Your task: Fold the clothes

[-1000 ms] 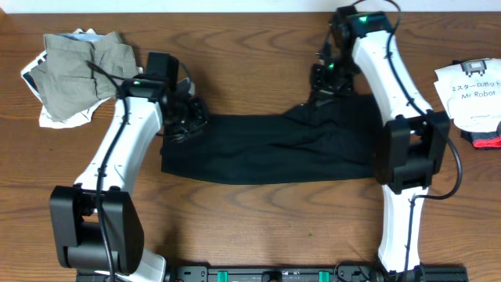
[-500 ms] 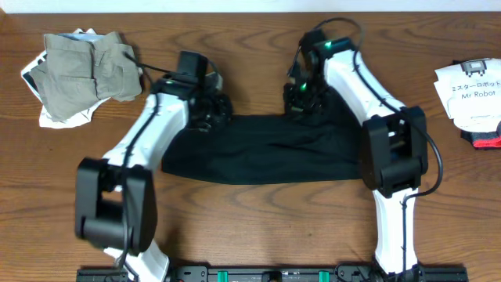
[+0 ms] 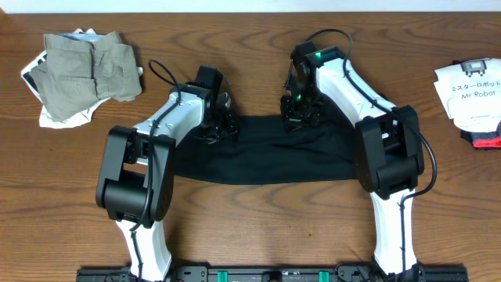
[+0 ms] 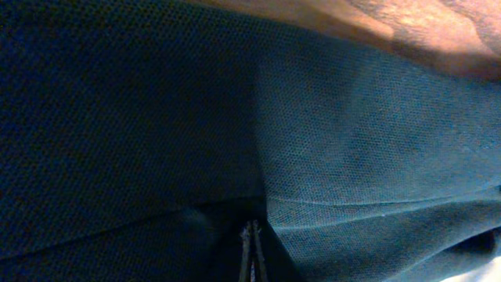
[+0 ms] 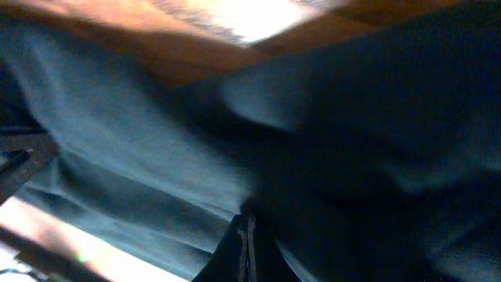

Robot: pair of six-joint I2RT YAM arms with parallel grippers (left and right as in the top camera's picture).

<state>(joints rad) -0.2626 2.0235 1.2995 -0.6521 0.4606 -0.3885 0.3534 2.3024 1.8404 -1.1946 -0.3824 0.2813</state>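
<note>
The black shirt (image 3: 266,157) lies at the centre of the bench (image 3: 258,227), spread as a wide, shallow band running from 9 o'clock to 3 o'clock, with soft wrinkles across its surface. Its near edge, toward 6 o'clock, lies flat on the wood. Its far edge, toward 12 o'clock, is near both grippers.

The left gripper (image 3: 220,128) is shut and empty at the shirt's far edge at about 11 o'clock of the garment. In the left wrist view the fingertips (image 4: 252,254) meet over dark fabric with nothing between them, and a strip of bench shows beyond the cloth. The right gripper (image 3: 300,111) is likewise shut and empty near the far edge at about 1 o'clock of the garment. Its wrist view, blurred, shows the fingers closed and empty over black cloth. The two grippers stand near each other, with a short span of the edge between them. Both arms reach in from the 6 o'clock side, and each forearm crosses one end of the shirt.

Well apart, at 10 o'clock on the bench, a khaki-grey garment (image 3: 86,70) lies loosely heaped on a white printed garment (image 3: 35,74). At 3 o'clock, by the bench edge, sits a white item printed "Mr Robot" (image 3: 468,90), touching a dark and red object (image 3: 485,137) partly cut off by the frame.
</note>
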